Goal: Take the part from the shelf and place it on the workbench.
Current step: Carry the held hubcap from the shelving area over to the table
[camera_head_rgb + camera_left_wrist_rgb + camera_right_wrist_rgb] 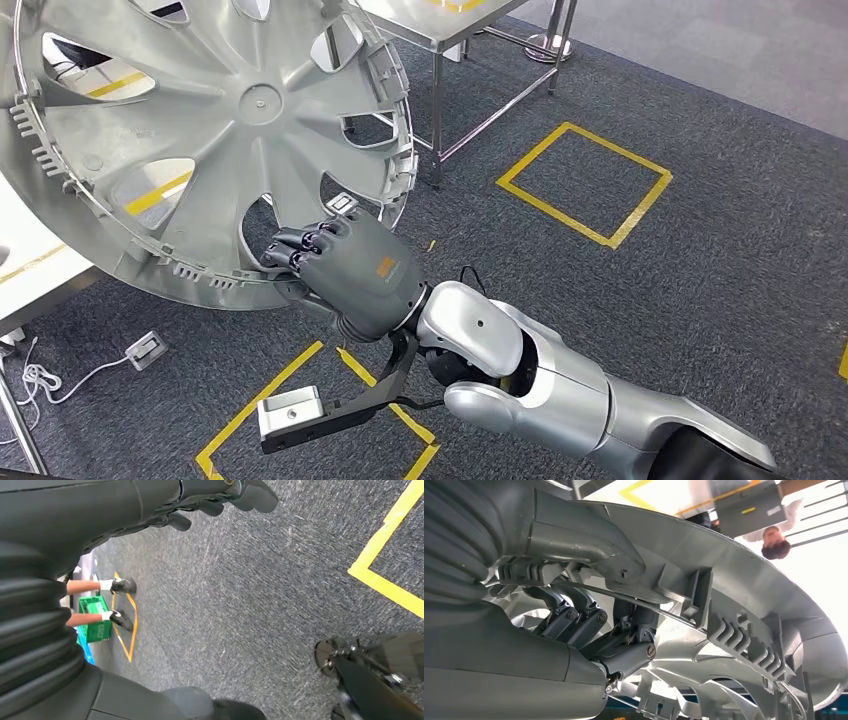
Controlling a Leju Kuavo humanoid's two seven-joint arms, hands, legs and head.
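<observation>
The right hand [352,275] grips the rim of the silver wheel cover [210,130], which it holds up in the air above the carpet [700,250]; the carrying step, I think. Next it must reach the workbench [440,20] and lower the part flat. The left hand [220,497] hangs with fingers curled, holding nothing

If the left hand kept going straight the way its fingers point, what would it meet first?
Probably just the grey carpet. The left hand hangs with its fingers curled over bare floor; the yellow tape line lies off to one side. Depth is unclear.

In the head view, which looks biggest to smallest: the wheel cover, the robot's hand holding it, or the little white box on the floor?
1. wheel cover
2. right hand
3. white box

The cover and hand are nearer the camera, so true sizes may differ.
</observation>
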